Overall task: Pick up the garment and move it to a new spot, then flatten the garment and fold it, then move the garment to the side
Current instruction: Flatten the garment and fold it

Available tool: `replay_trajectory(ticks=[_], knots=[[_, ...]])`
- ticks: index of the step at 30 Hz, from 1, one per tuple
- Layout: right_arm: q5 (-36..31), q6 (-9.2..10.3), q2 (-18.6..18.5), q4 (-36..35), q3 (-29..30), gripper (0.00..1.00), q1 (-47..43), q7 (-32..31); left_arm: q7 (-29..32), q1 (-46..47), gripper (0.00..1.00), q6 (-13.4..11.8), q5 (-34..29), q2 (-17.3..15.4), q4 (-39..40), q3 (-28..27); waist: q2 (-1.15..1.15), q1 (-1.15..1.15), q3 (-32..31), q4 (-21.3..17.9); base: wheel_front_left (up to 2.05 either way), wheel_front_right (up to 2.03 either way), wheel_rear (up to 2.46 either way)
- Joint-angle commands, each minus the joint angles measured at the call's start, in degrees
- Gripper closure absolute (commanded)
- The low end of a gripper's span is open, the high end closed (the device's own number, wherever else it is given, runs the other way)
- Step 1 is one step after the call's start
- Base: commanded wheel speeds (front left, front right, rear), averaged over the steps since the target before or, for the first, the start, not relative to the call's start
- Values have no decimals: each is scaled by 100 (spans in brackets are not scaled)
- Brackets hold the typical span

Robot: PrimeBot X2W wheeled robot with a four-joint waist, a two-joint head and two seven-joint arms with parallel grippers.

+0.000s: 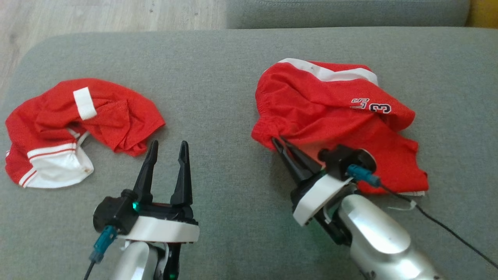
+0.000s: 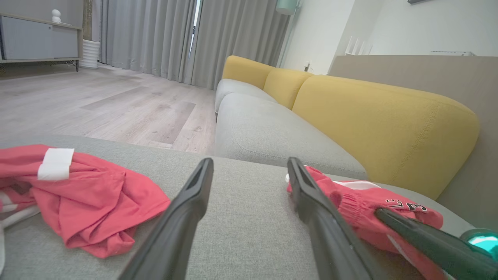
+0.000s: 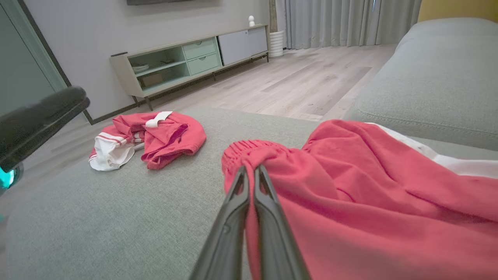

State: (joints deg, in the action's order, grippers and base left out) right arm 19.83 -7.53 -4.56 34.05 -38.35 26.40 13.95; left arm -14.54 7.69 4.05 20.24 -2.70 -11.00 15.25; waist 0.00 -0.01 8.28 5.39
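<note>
A crumpled red garment (image 1: 330, 109) with white trim and a printed "3" lies on the right of the grey cushion (image 1: 218, 77). My right gripper (image 1: 277, 140) is shut on its near-left hem; in the right wrist view, red cloth (image 3: 369, 194) shows pinched between the closed fingers (image 3: 268, 217) of this gripper (image 3: 251, 169). My left gripper (image 1: 168, 147) stands open over bare cushion, touching nothing. From the left wrist, the gripper (image 2: 249, 163) has the garment (image 2: 362, 202) just beyond its right finger.
A second red and white garment (image 1: 78, 124) lies bunched at the cushion's left, also seen from both wrists (image 2: 85, 202) (image 3: 155, 136). Wooden floor (image 1: 97, 15) lies beyond the cushion's far-left edge. A yellow sofa back (image 2: 381, 120) rises on the right.
</note>
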Motion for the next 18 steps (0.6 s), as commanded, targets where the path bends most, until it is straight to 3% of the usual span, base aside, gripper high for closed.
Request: replay_trajectory(ticks=[1, 8, 17, 18], knots=[[182, 4, -91, -246, -46, 100, 196, -88, -46, 128, 0, -18, -1, -18, 199, -155, 0, 1, 42, 70, 0, 0, 0], [594, 4, -366, -27, 88, 100, 590, -409, -46, 228, 0, -24, 74, -18, 216, -36, 0, 1, 207, 359, 0, 0, 0], [953, 4, -583, 1162, 95, 100, 1221, -719, -46, 306, 0, -34, 148, -18, 160, 43, 0, 1, 340, 669, 0, 0, 0], [861, 4, -626, 1374, 117, 91, 1311, -713, -46, 308, 0, -39, 155, -18, 158, 53, 0, 1, 349, 679, 0, 0, 0]])
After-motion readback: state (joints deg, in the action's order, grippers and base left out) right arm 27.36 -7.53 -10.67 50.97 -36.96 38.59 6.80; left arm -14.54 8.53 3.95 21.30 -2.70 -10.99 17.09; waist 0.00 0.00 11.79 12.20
